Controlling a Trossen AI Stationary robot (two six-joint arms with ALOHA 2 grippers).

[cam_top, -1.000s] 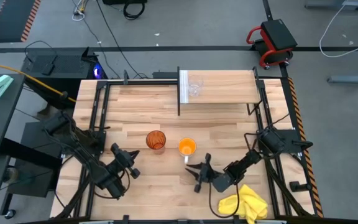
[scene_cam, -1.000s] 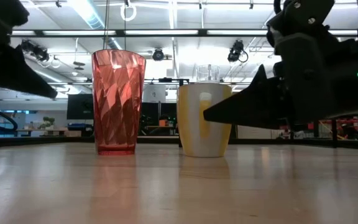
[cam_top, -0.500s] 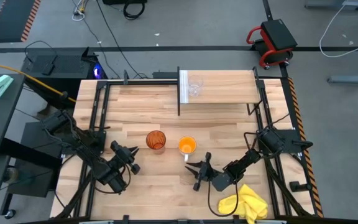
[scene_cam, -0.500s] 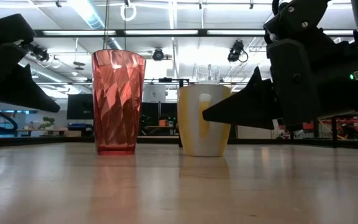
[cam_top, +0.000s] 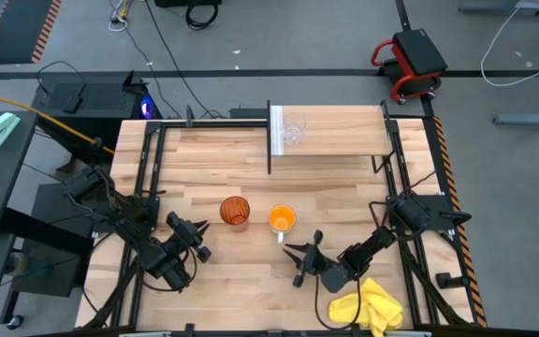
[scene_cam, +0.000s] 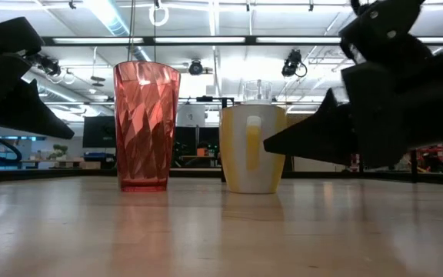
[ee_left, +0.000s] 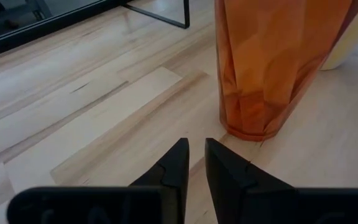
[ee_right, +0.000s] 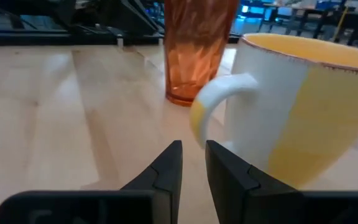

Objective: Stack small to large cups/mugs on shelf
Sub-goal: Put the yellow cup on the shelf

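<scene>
Overhead, I see the small clear glass cup (cam_top: 294,130) standing on the shelf (cam_top: 340,131) near its white end panel. The amber tumbler (cam_top: 235,212) and the orange mug (cam_top: 282,222) stand side by side, apart, on the desk (cam_top: 213,168). My left gripper (cam_top: 201,241) rests near the tumbler, its jaws nearly together with a thin gap, holding nothing. My right gripper (cam_top: 299,259) points at the mug's pale handle (ee_right: 219,102), its jaws likewise narrowly parted and empty. A yellow cloth (cam_top: 368,305) lies at the desk's near edge beside the right arm.
</scene>
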